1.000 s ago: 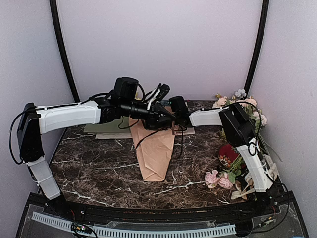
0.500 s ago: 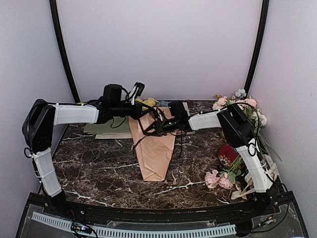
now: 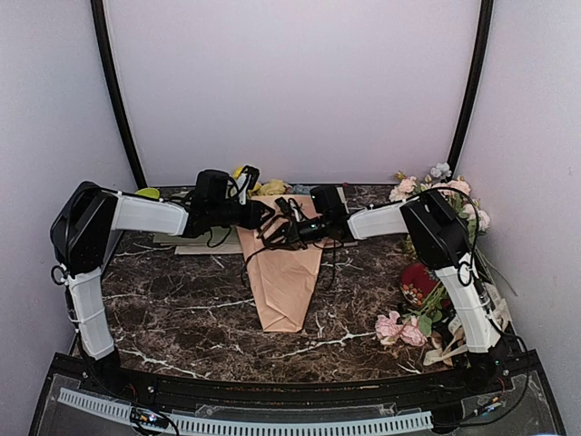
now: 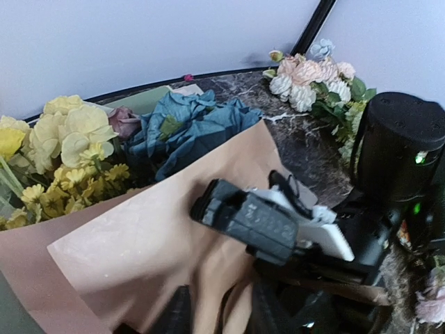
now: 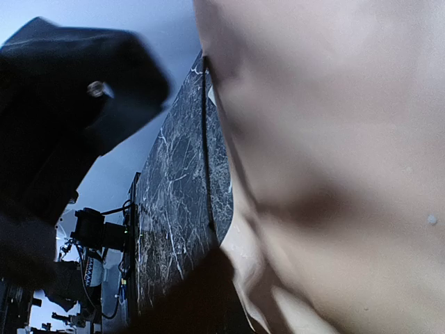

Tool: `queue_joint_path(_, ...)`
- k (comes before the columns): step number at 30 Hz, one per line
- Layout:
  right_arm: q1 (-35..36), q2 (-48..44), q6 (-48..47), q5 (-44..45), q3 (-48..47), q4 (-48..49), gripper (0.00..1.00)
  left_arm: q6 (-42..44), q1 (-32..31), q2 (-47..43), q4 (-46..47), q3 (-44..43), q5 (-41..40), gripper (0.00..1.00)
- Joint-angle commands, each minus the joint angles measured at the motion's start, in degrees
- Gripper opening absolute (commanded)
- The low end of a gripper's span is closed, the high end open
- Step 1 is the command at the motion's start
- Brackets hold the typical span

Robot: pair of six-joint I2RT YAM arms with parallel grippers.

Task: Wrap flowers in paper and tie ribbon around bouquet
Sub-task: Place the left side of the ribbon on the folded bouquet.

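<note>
Your left gripper (image 3: pixel 263 215) had drawn back leftward since a second earlier. It sat at the left edge of the bouquet's (image 3: pixel 283 272) wide end, jaws a little apart. Your right gripper (image 3: pixel 286 229) was closed over the bouquet's upper middle. You couldn't tell whether it pinched the thin ribbon (image 5: pixel 206 153) running across the paper (image 4: pixel 139 243) to its left edge. One yellow cluster (image 4: pixel 69 139) and one blue hydrangea head (image 4: pixel 188 129) showed above that end. Two pink-white bunches (image 3: pixel 434 189) lay right of the bouquet.
</note>
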State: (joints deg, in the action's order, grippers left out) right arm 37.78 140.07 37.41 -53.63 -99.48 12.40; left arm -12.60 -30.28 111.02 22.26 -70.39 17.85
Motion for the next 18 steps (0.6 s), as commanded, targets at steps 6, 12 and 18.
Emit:
queue_joint_path(6,0.46,-3.02,-0.8,0.5,0.41,0.56,0.0,11.98,0.63,-4.16,-22.81,-10.73,-8.79,0.78)
queue_joint_path(12,0.45,-2.96,-1.56,0.15,0.08,0.08,0.0,9.5,1.44,-7.67,-27.15,-9.87,-13.65,0.71)
queue_joint_path(18,0.5,-2.83,-2.69,0.12,-0.16,-1.45,0.0,-3.4,2.88,-7.05,-22.9,-4.78,-7.55,0.36)
